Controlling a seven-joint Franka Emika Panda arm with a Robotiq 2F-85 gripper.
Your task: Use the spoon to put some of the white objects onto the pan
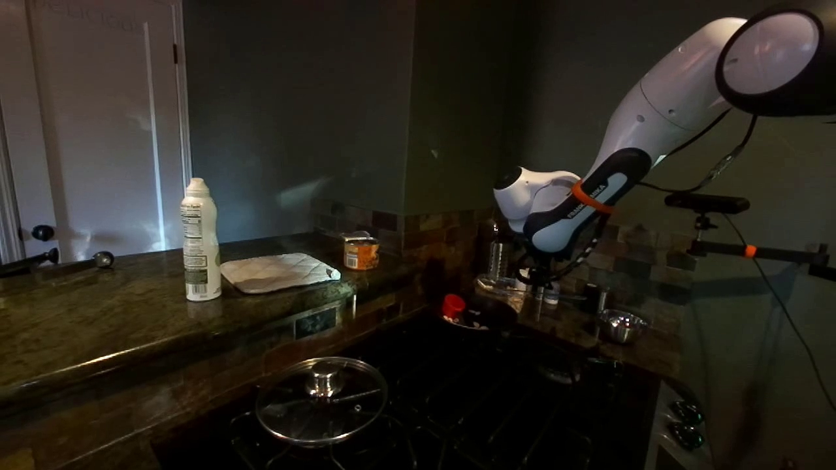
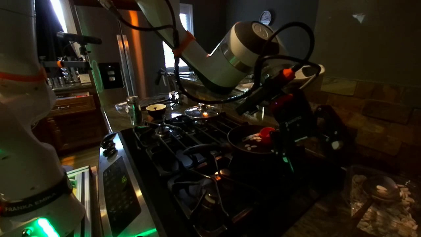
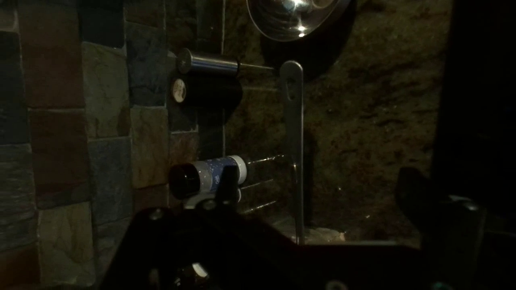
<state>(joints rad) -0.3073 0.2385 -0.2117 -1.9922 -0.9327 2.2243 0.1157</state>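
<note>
Table edges: tiled wall (image 3: 107, 173) borders the table (image 3: 371, 121) on one side in the wrist view; dark band (image 3: 471, 100) closes the other.
Room around spoon: strip of table shows between handle of spoon (image 3: 296, 121) and dark band; wall side tighter, with blue-label bottle (image 3: 213, 177), dark cylinder (image 3: 209, 92), metal cylinder (image 3: 213, 65); steel bowl (image 3: 294, 18) near handle tip.
Container: clear container (image 2: 349, 184) on table past the stove (image 2: 158, 197), heaped with white pieces (image 2: 406, 199); spoon's round end on top, a few pieces in it.
Pan: pan (image 2: 237, 140) on stove, some white pieces and red cup (image 2: 267, 132) inside; glass lid (image 1: 320, 408) well apart.
Arm: arm (image 1: 659, 98) slopes down over stove in an exterior view, bent, wrist low.
Pincer: pincer (image 3: 317, 173) points down, jaws wide apart; wrist view puts handle between fingertips, gap each side, depth cannot be told.
Hard to see: pincer near black, covers handle's lower end and, in an exterior view, part of pan; steel bowl cut by wrist view's top edge; container cut by an exterior view's lower corner; stove mostly dark.
</note>
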